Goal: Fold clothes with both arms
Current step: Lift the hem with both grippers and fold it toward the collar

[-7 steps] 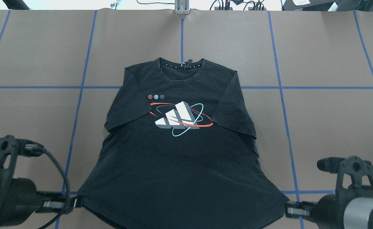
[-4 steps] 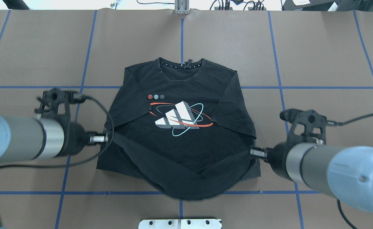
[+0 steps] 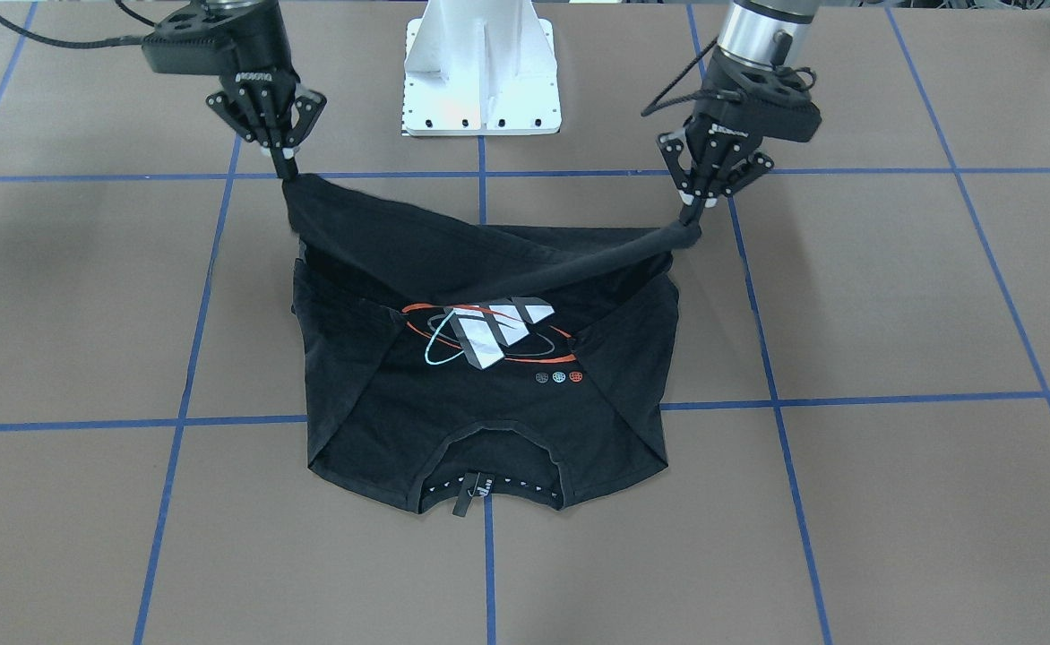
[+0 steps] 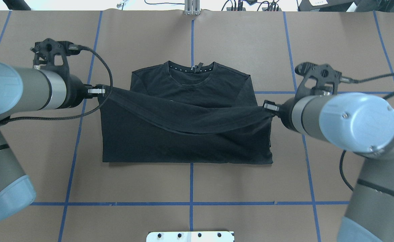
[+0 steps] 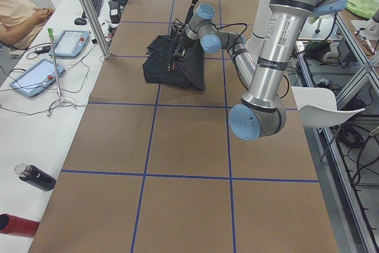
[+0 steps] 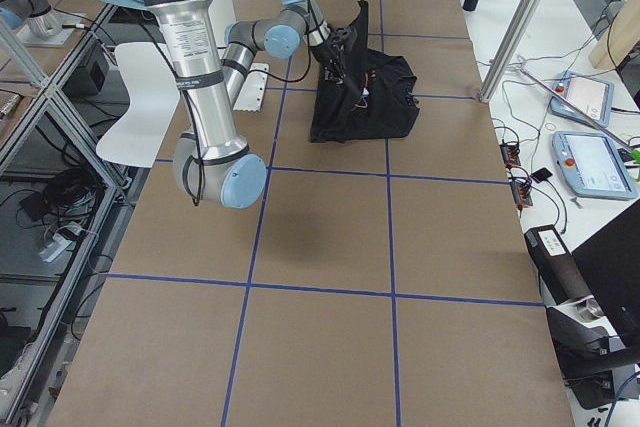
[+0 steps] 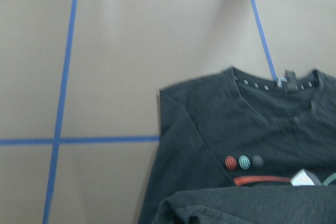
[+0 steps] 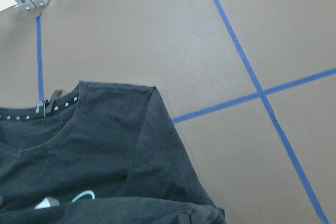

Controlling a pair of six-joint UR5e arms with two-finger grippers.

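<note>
The black T-shirt (image 4: 183,144) lies on the brown table with its collar (image 4: 191,72) at the far side. My left gripper (image 4: 99,90) is shut on the hem's left corner, and my right gripper (image 4: 269,107) is shut on its right corner. They hold the hem (image 4: 183,116) raised and stretched across the chest, so the lower half is doubled over. In the front view the left gripper (image 3: 691,210) and right gripper (image 3: 288,170) hang the hem above the orbit graphic (image 3: 485,336). The overhead view hides the graphic. The left wrist view shows the shirt (image 7: 220,129).
The white pedestal base (image 3: 480,67) stands at the table's near edge between the arms. Blue tape lines (image 4: 190,203) grid the table. An aluminium post (image 4: 192,6) stands at the far edge. A desk with tablets (image 5: 71,42) and a seated person are beyond the far side.
Both grippers have carried the hem from the near edge up and forward over the shirt towards the collar. The lower half now folds over and covers the graphic in the overhead view.
</note>
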